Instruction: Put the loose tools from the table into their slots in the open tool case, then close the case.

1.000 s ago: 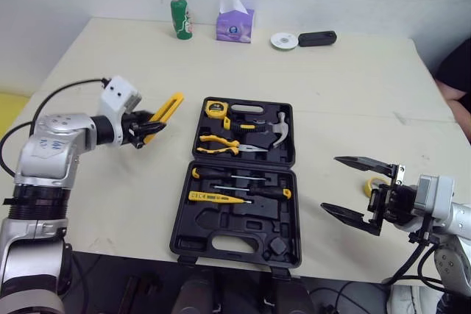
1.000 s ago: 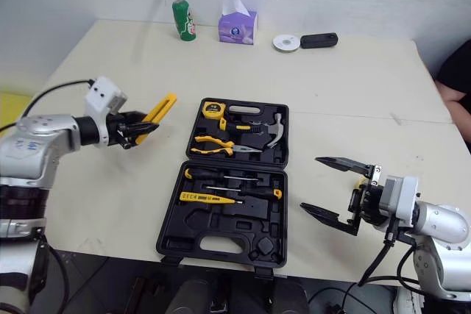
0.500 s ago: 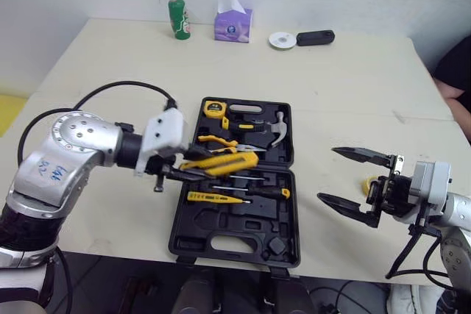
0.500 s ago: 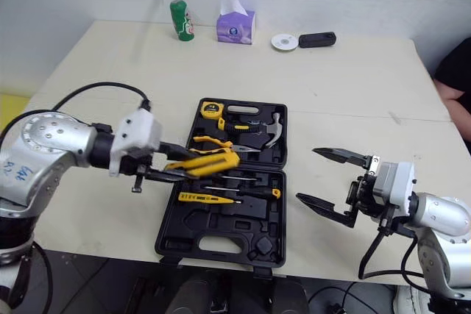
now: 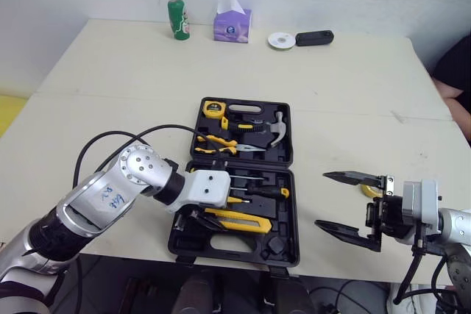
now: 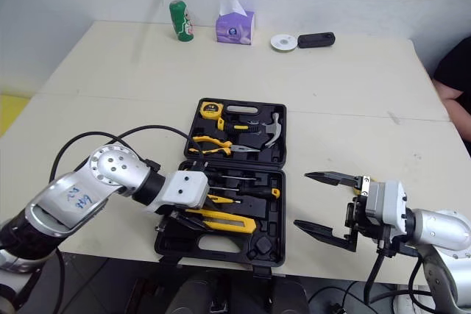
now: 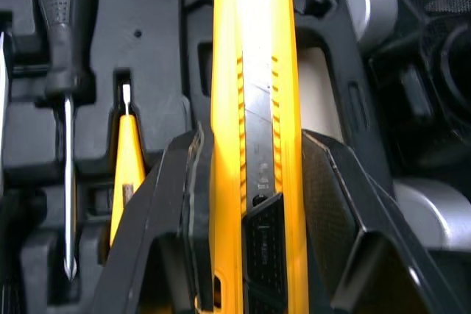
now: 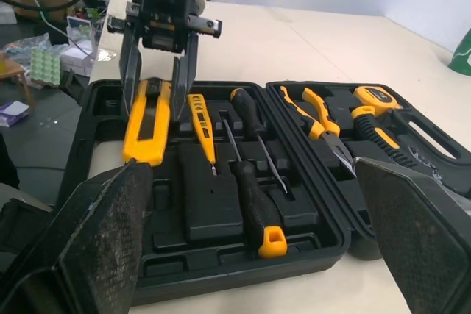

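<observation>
1. Left fingers (image 7: 165, 211) pinching knife (image 5: 235, 220), low over case's (image 5: 243, 244) near half.
2. Square knife w/ long empty recess, prob. its slot; seat flat, then let go.
3. Right fingers (image 5: 344, 176) spread, beside case; stay clear.

The head's two eyes look forward and down from above the near edge of the worktop (image 5: 353, 86), taking in the whole open tool case (image 5: 221, 244); the left wrist view peers from very close along the left claw (image 7: 250, 141) into the case's near half; the right wrist view sits low beside the case, facing across it toward that claw; all share that near half and the utility knife (image 5: 235, 220).
</observation>
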Controlling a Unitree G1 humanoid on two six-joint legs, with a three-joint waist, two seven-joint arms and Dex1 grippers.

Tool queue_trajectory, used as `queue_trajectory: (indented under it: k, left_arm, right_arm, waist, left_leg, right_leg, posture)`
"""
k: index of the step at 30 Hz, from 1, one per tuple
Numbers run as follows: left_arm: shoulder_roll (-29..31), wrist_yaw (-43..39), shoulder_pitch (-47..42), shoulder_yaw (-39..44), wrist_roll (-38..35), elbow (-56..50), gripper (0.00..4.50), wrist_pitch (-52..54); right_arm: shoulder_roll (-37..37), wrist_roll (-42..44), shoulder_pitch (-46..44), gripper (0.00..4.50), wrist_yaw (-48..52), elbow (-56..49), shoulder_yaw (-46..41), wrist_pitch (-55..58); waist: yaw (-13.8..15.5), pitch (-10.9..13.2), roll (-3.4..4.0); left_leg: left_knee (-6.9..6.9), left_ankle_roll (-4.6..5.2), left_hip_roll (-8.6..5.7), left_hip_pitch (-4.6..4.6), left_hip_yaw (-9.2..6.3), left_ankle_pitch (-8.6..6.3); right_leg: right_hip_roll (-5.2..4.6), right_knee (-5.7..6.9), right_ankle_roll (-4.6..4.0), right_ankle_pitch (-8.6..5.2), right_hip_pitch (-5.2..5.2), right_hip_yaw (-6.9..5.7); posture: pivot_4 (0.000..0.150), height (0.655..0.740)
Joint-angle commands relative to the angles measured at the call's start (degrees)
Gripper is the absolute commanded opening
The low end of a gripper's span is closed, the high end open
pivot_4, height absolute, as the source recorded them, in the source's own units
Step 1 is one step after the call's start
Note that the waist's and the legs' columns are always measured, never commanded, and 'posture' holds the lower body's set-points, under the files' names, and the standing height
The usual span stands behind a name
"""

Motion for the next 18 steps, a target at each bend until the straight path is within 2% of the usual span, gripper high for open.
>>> queue_trajectory:
  k: [1,18]
  left_arm:
    - [-0.84,1.44,-1.33,-0.93,1.38,-0.82,1.24,3.18]
    - [-3.07,4.03,1.32,-4.53,3.77,-1.57,1.24,5.50]
  right_arm:
    - [-1.10,1.39,1.05,4.50,-0.45,-3.39,-1.95,1.27]
    - [-2.03,3.19,-0.67,4.50,-4.82,-8.05,-1.77,8.38]
  waist:
    - [-0.01,0.00,0.00]
    - [0.01,0.00,-0.01]
  left_leg:
    - [-0.01,0.00,0.00,-0.01,0.00,0.00]
    - [0.02,0.02,0.00,-0.03,-0.09,0.01]
  right_leg:
    - [0.00,0.02,0.00,0.00,0.00,0.00]
    - [0.00,0.02,0.00,0.00,0.03,-0.03]
  posture:
    - [0.150,0.7400]
    - [0.150,0.7400]
